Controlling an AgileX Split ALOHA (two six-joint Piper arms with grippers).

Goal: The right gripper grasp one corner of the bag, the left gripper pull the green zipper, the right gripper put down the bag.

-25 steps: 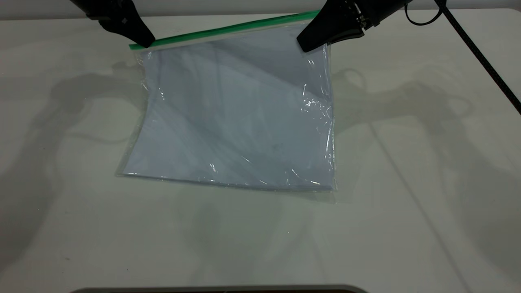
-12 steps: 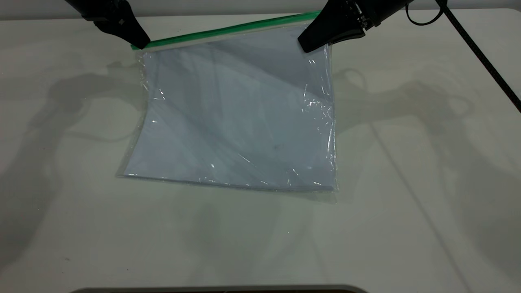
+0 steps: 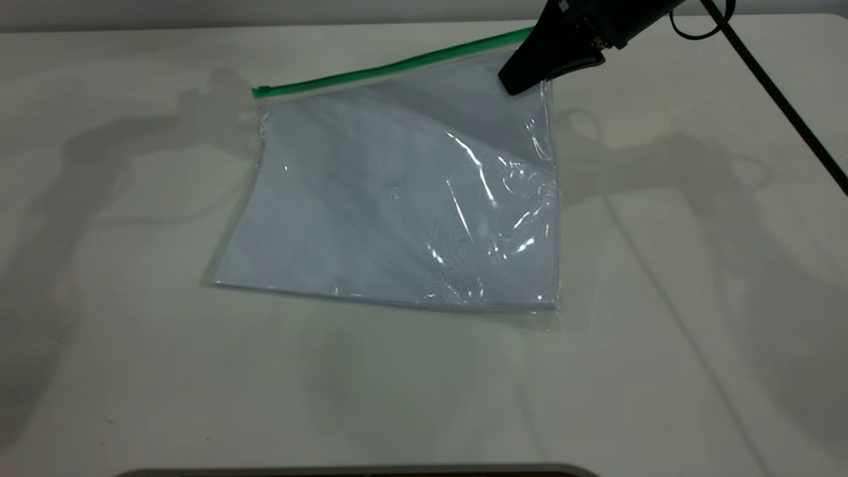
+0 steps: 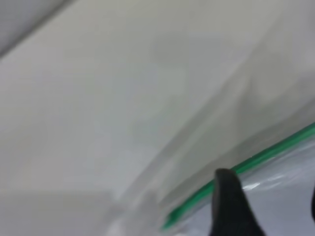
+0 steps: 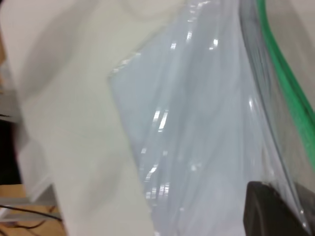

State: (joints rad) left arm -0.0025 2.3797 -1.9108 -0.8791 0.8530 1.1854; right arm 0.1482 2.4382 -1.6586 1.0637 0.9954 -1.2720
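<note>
The bag (image 3: 397,199), a clear pouch with white sheets inside, lies on the white table (image 3: 132,371). Its far right part is lifted. The green zipper (image 3: 391,66) runs along its far edge, with the small slider tab (image 3: 261,91) at the left end. My right gripper (image 3: 515,85) is shut on the bag's far right corner (image 3: 530,34); in the right wrist view the plastic (image 5: 197,123) passes between its jaws (image 5: 288,211). My left gripper (image 4: 268,211) is out of the exterior view. In its wrist view its jaws stand apart above the zipper's (image 4: 231,173) left end, touching nothing.
The right arm's black cable (image 3: 775,93) slants across the table's far right. A dark rounded edge (image 3: 358,472) shows at the near table edge. Arm shadows fall to the left and right of the bag.
My left gripper has left the zipper's left end and moved up out of the exterior view. The bag has shifted a little right, and its left end has dropped toward the table.
</note>
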